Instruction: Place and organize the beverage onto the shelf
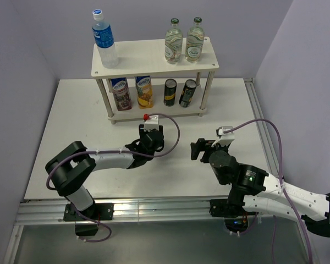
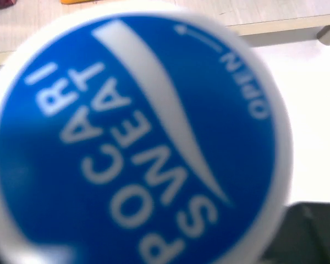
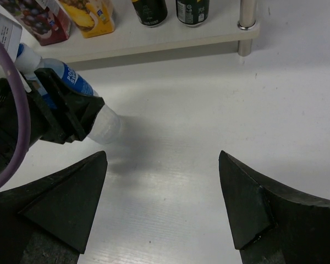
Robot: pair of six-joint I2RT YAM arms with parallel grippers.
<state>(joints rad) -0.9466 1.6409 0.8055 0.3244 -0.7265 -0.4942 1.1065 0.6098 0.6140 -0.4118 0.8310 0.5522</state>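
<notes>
The left jaws are clenched on the bottle (image 3: 71, 81), tilted between them with its cap pointing back at the wrist, probably for carrying to the shelf (image 1: 148, 55) ahead, where its twin (image 1: 104, 41) stands, while the right jaws gape empty.

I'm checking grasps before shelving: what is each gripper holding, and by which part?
The left gripper holds a Pocari Sweat bottle around its body, over the blue label. The right gripper is open, holding nothing.
</notes>
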